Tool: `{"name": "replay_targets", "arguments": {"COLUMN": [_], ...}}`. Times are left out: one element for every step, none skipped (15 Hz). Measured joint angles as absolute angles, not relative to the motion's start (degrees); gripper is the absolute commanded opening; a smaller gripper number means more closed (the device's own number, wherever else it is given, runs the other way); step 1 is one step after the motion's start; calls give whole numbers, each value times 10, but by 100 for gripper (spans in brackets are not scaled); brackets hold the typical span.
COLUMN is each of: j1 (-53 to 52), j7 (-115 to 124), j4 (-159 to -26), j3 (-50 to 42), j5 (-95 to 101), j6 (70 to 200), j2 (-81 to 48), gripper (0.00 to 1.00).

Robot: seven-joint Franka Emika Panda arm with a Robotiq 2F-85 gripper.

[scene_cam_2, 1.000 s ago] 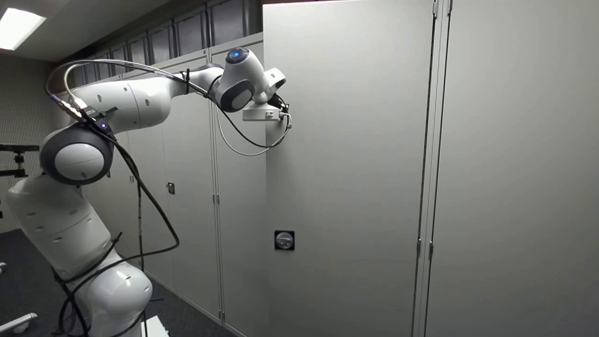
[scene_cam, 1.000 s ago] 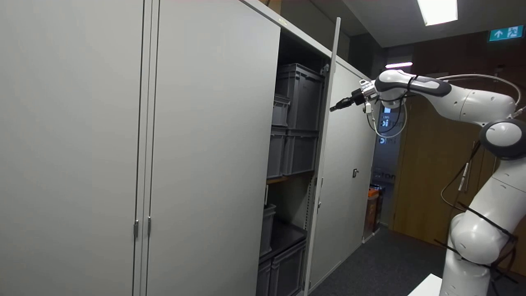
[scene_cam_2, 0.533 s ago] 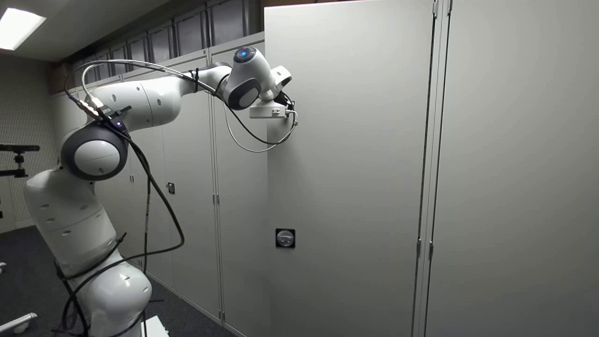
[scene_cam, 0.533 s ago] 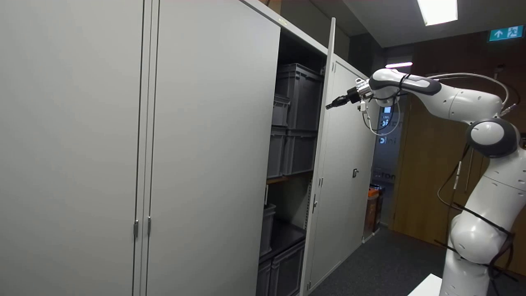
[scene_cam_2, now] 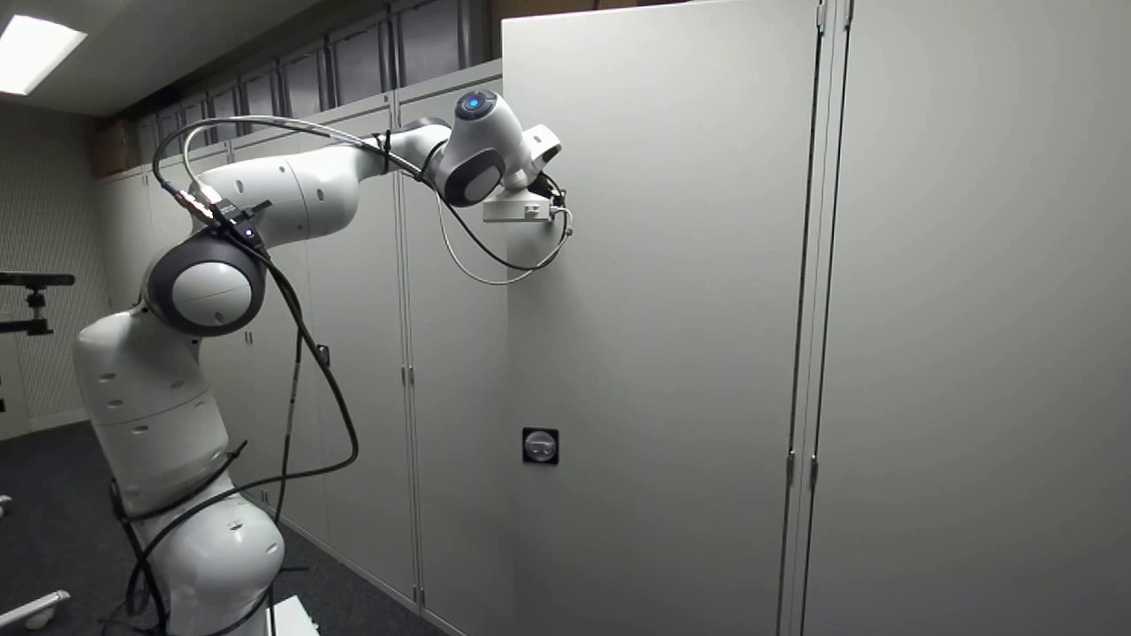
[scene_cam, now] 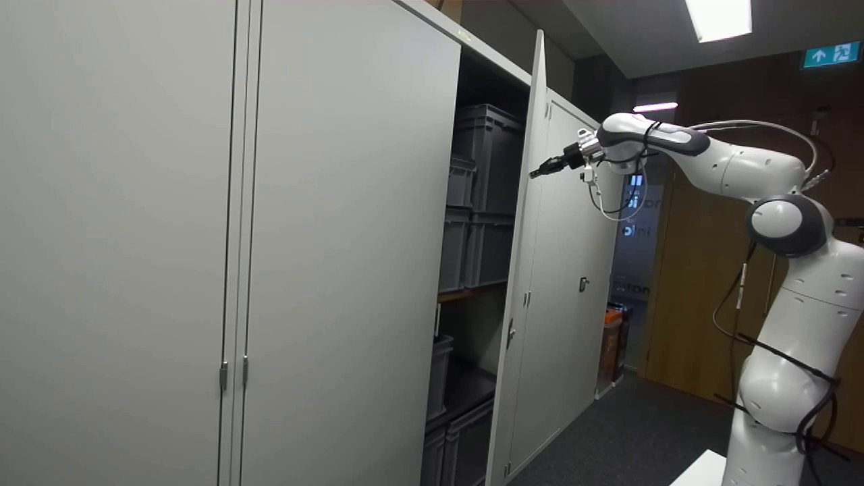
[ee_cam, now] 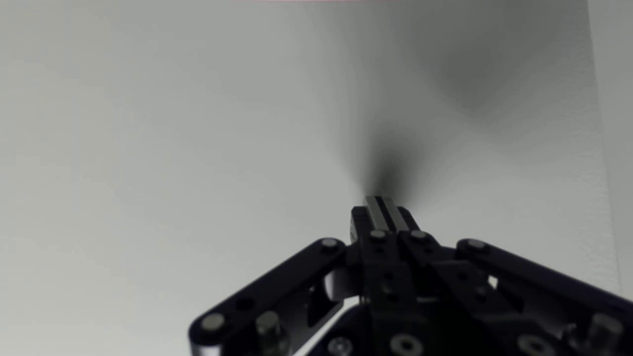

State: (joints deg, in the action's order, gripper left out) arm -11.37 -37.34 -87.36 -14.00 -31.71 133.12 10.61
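Black closed fingers point(ee_cam: 375, 215) touch the cabinet door point(scene_cam_2: 661, 322).

The arm point(scene_cam_2: 265, 194) is glossy white with dark grey joint rings point(scene_cam_2: 161, 284), a blue light point(scene_cam_2: 475, 103) and looping black cables point(scene_cam_2: 354, 433); the gripper point(ee_cam: 379, 199), dimly lit, seems black, with pale round pins point(ee_cam: 213, 322).

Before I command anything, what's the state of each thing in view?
Swung-out cabinet door: partly open
End effector: shut, right at that door, contact unclear
Other cabinet doors: look closed
Upper gray bins: stacked
Ceiling light: on
Exit sign: lit
Arm's blue light: lit
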Motion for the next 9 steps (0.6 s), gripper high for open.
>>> {"name": "replay_targets", "arguments": {"j1": [-110,-106,-102,-99,-95,-91,-87,-83,-78], "j7": [-374,-374,-374,-374,-374,-374,-374,-374,-374], "j4": [-867,-860,-854,-847,-839,-831,-823,-815,-806], "j3": [-137,-134,-130,-127,-124,-120,-116,-113,-110], "j5": [-320,-324,-327,-329,-332,-334,-337,-339,-341], "j6": [1328,1325,1323,1319,1315,1309,1303,1298,1292], "j2": [100,94,89,83,77,71,65,59,52], "gripper": [0,0,0,0,0,0,0,0,0]}}
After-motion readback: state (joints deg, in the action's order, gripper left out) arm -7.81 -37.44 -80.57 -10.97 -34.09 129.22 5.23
